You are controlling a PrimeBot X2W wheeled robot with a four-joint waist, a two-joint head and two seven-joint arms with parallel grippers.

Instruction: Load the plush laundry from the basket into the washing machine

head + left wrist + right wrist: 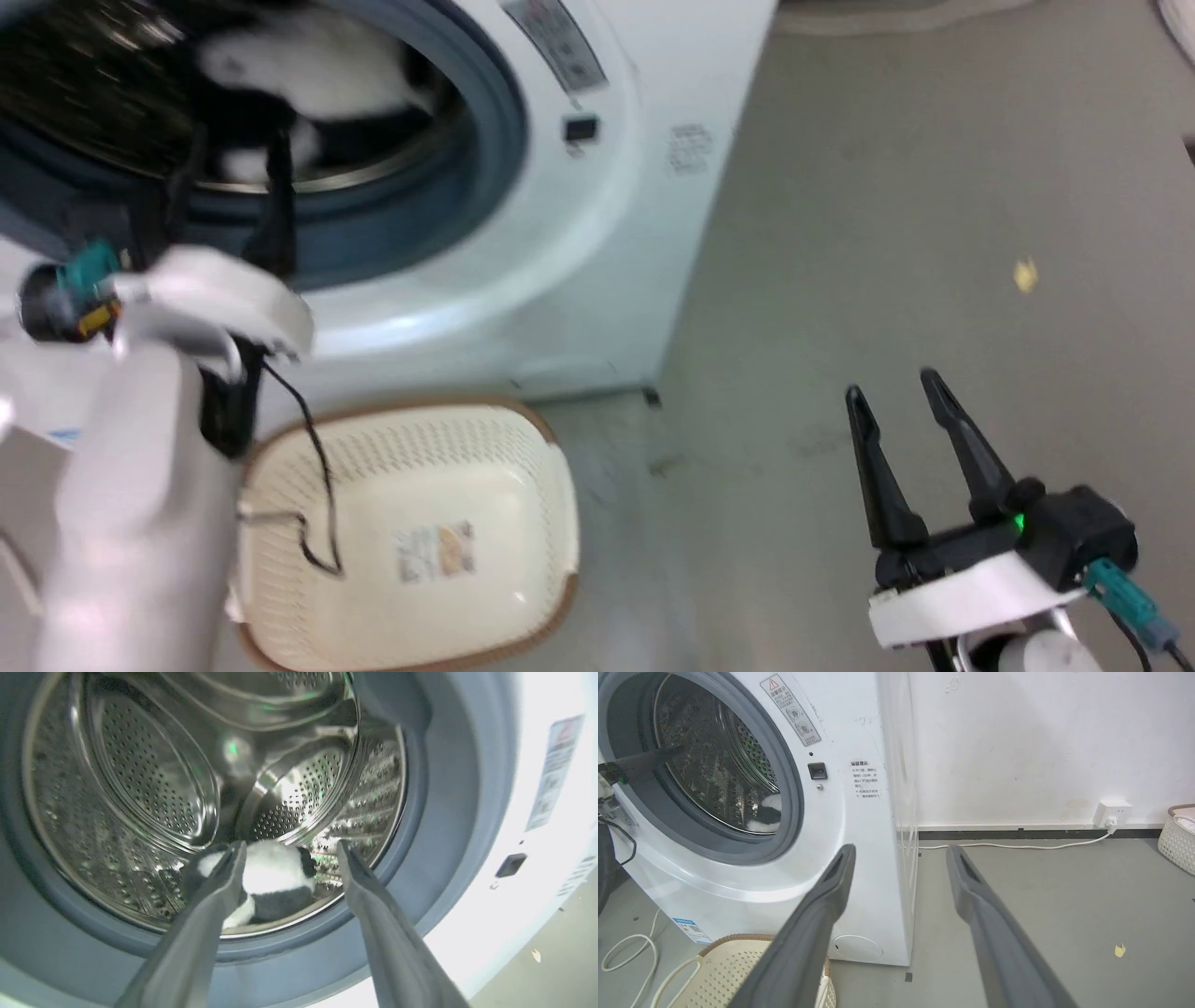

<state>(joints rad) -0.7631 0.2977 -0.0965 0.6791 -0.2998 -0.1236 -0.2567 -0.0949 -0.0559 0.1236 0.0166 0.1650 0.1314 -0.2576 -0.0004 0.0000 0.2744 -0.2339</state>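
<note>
The plush laundry [308, 65] lies inside the washing machine's [597, 233] steel drum; in the left wrist view the black-and-white plush laundry [275, 877] rests on the drum's [140, 765] bottom near the grey port ring. My left gripper [233, 159] is at the port's lower rim, and the left gripper [289, 847] is open, holding nothing, short of the toy. The cream basket [420, 439] sits on the floor before the washer with only its label inside. My right gripper [896, 392] hovers open over the floor to the right; the right gripper [901, 849] is apart from everything.
A cable from my left arm hangs into the basket [733, 970]. A wall socket [1111, 812] with a white cord sits behind the washer, and another basket [1178, 835] stands at the far right. A yellow scrap [1025, 274] lies on the grey floor.
</note>
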